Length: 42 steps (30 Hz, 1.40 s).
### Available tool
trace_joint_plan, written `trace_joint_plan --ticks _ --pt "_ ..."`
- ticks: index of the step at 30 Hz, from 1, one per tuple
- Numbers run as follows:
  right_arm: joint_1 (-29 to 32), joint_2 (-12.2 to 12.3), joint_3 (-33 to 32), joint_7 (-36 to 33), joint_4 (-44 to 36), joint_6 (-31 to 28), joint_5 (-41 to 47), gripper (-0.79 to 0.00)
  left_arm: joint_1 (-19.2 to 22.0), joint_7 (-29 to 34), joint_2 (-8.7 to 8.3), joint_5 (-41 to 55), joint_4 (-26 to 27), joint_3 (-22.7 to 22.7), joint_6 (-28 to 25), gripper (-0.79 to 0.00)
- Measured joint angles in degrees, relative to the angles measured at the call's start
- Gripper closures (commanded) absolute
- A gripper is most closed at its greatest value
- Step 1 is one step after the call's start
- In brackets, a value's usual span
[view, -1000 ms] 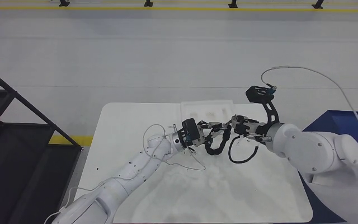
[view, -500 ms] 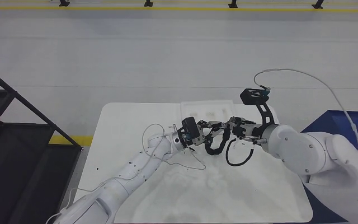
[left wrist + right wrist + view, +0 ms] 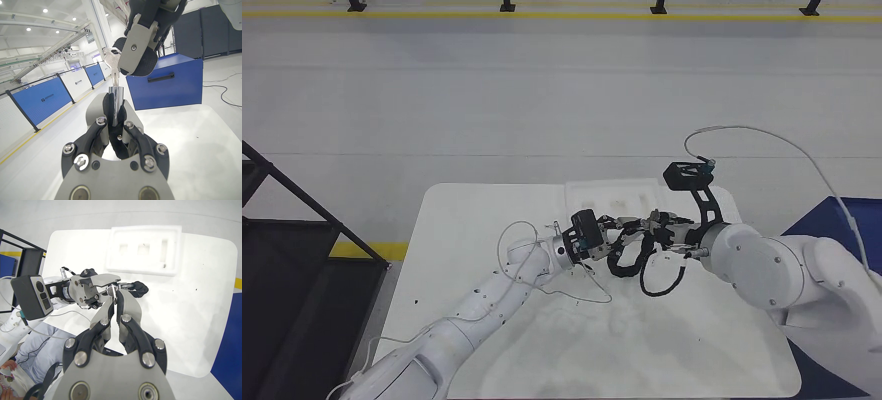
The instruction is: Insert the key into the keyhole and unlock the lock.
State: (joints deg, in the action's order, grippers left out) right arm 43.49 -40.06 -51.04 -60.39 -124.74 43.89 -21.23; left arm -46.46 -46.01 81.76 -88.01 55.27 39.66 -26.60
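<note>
**Chrome cylinder lock [image 3: 116, 102] met by a flat silver metal key [image 3: 111, 58]**

From the top view, the left gripper [image 3: 614, 239] and the right gripper [image 3: 644, 229] are seen tip to tip above the white table [image 3: 702, 340], just in front of the white foam tray [image 3: 582, 190].

In the left wrist view, the lock is clamped across its cylinder in the left gripper, keyhole end outward. The key is pinched by its bow in the right gripper, and its blade tip is set at the keyhole; how deep it sits cannot be told. The key is judged light, thin and stiff, and best held flat by the bow. The polished cylinder is judged slippery and apt to roll under a turning force, so a firm hold on its body is called for.

In the right wrist view, the right gripper's fingers are closed on the key. In one of the tray's three recesses a small dark speck [image 3: 164, 265] is seen.
</note>
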Motion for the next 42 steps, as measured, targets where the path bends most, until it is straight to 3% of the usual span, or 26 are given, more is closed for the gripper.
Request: trace_joint_plan --ticks 2,3,5,10,16,24,29,42 --pt "-0.61 0.16 0.87 0.24 0.28 0.24 0.33 0.000 -0.04 0.22 0.06 -0.10 0.07 0.05 -0.12 0.000" --pt "-1.07 0.26 1.43 0.40 0.45 0.40 0.61 -0.065 -0.09 0.35 0.09 -0.19 0.12 0.08 -0.19 0.000" --pt "-1.90 0.41 2.26 0.75 0.61 0.75 1.35 -0.785 -0.21 0.48 0.14 -0.28 0.17 0.17 -0.31 0.000" --pt "-3.79 0.89 3.19 1.03 0.40 1.03 3.12 -0.785 -0.41 1.14 0.18 0.41 -0.10 0.74 -1.35 0.000" --pt "-6.04 1.92 3.41 -3.66 -0.49 -3.97 -0.30 -0.785 -0.15 3.09 -0.02 1.34 -0.17 1.76 -4.64 0.000" --pt "-4.59 3.02 2.88 -5.63 0.31 -24.69 -7.07 -0.785 -0.55 7.48 -1.61 2.93 3.04 5.02 -13.70 0.000" --pt "-2.48 3.65 1.31 -5.22 0.47 -32.08 -9.35 -0.785 -1.59 12.99 -3.25 2.64 7.98 7.70 -20.37 0.000" --pt "-1.92 3.70 0.69 -4.04 0.35 -33.56 -8.50 -0.785 -5.89 29.61 -6.80 4.86 21.70 16.36 -26.74 0.000"
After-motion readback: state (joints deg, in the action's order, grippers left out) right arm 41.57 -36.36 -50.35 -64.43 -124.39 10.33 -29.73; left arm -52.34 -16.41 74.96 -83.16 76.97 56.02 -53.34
